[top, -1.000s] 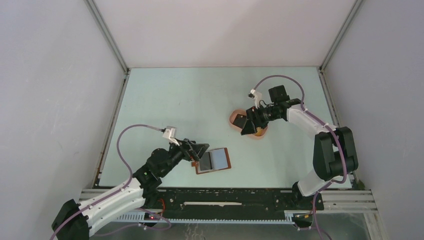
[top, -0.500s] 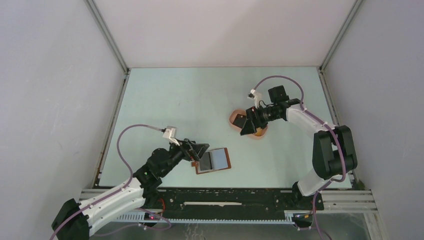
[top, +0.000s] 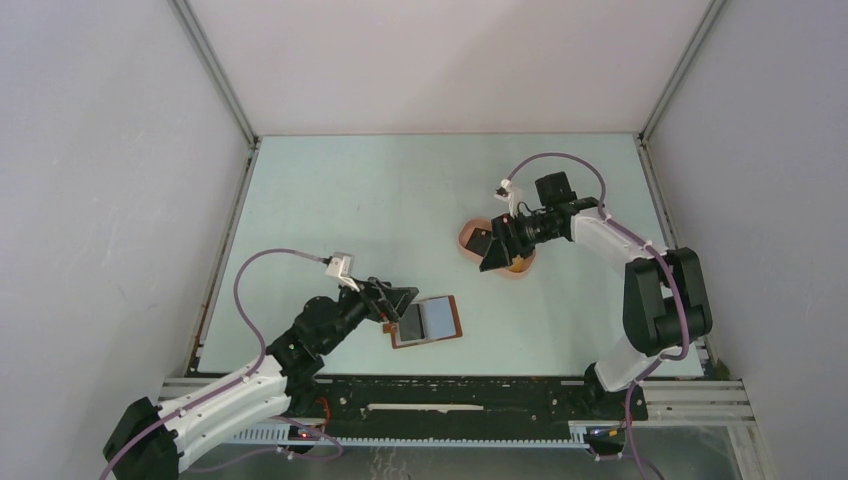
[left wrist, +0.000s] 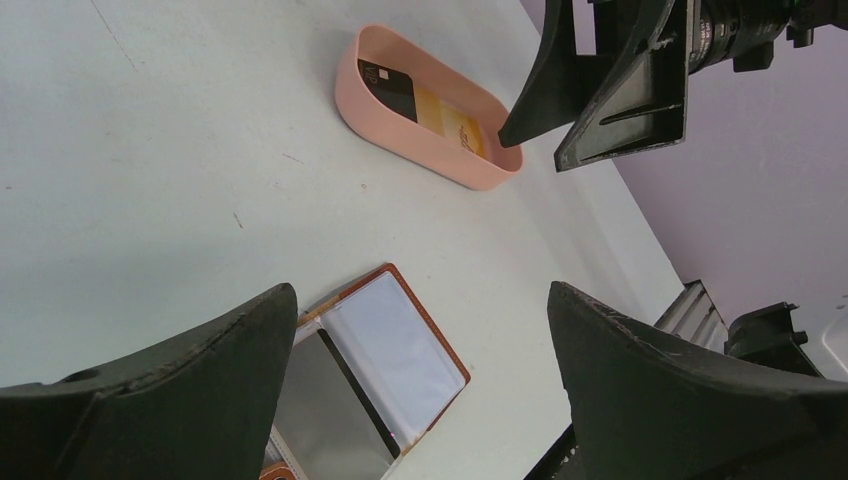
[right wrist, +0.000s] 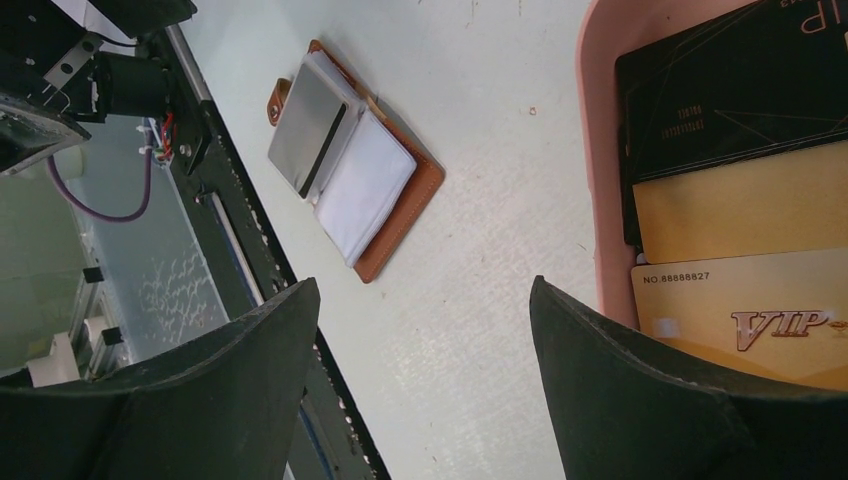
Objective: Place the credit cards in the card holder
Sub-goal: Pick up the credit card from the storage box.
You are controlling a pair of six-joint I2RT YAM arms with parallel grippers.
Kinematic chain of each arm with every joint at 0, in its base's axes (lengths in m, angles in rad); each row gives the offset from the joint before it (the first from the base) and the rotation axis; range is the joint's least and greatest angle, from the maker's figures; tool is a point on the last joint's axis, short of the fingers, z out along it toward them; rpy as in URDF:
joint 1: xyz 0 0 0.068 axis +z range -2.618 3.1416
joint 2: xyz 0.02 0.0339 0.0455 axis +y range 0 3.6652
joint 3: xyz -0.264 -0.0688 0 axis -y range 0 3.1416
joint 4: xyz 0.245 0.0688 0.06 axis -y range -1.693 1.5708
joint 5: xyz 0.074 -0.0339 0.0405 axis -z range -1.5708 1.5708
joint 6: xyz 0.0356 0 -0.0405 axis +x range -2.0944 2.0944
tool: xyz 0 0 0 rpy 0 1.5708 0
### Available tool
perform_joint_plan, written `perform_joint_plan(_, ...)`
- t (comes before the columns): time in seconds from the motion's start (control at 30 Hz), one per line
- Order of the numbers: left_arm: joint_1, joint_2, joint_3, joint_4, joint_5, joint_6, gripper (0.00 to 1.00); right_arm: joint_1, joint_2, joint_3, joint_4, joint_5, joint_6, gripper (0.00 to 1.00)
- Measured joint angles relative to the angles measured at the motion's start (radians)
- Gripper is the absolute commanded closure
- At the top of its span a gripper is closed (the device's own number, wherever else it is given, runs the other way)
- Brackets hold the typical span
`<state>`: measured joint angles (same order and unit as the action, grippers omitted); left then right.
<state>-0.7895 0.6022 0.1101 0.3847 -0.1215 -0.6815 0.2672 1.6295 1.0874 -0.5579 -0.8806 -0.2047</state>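
Observation:
The card holder (top: 427, 321) lies open and flat near the table's front edge, a brown leather wallet with grey-blue clear pockets (left wrist: 390, 350) (right wrist: 350, 190). My left gripper (top: 398, 300) (left wrist: 420, 290) hovers open just left of it, with nothing between its fingers. The credit cards lie in a pink oval tray (top: 466, 240): a black card (right wrist: 740, 90) and two gold cards (right wrist: 740, 215) overlap. My right gripper (top: 490, 250) (right wrist: 422, 283) hangs open and empty over the tray's near rim (right wrist: 598, 200). In the left wrist view the black card (left wrist: 388, 85) shows inside the tray (left wrist: 420, 150).
White walls with metal posts enclose the pale green table (top: 400, 190) on three sides. A black rail (top: 450, 395) with the arm bases runs along the near edge, close to the card holder.

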Motion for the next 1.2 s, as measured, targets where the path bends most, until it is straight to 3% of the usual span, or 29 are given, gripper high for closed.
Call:
perform_joint_plan(0.43, 0.000, 0.005, 0.000, 0.000, -0.008, 0.000, 0.00, -0.006, 0.047, -0.002, 0.056, -0.019, 0.126, 0.15)
perform_joint_plan(0.83, 0.000, 0.085, 0.000, 0.008, -0.008, 0.000, 0.00, -0.018, 0.045, -0.151, 0.325, 0.032, 0.408, 0.15)
perform_joint_plan(1.03, 0.000, 0.114, 0.000, 0.022, -0.008, 0.000, 0.00, -0.018, 0.033, -0.202, 0.431, 0.116, 0.560, 0.22)
perform_joint_plan(1.2, 0.000, 0.117, 0.000, 0.025, -0.008, 0.000, 0.00, -0.032, -0.006, -0.254, 0.534, 0.150, 0.642, 0.22)
